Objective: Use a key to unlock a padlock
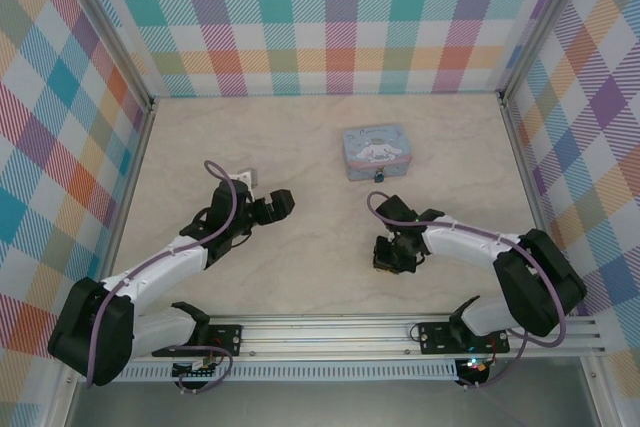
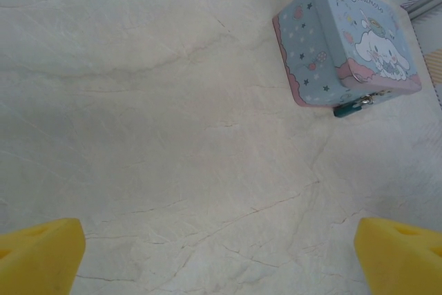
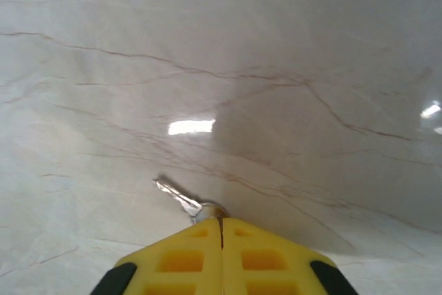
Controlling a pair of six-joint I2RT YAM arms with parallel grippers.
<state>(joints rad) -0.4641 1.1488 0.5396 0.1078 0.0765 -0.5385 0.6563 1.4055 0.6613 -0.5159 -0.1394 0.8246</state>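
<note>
Key (image 3: 178, 195) pinched between closed right fingers (image 3: 186, 257), left fingers (image 2: 41, 252) spread wide, padlock (image 2: 353, 106) against tin (image 2: 331, 39)

The padlock (image 2: 352, 106) is tiny, with a teal-blue body and a thin silvery shackle. It sits at the front edge of the tin (image 2: 345, 39), touching it at the clasp. The key (image 3: 181, 198) is thin and metallic. My right gripper (image 3: 221, 224) pinches its head with the blade projecting forward, on the tin's near side and well apart from it.
</note>
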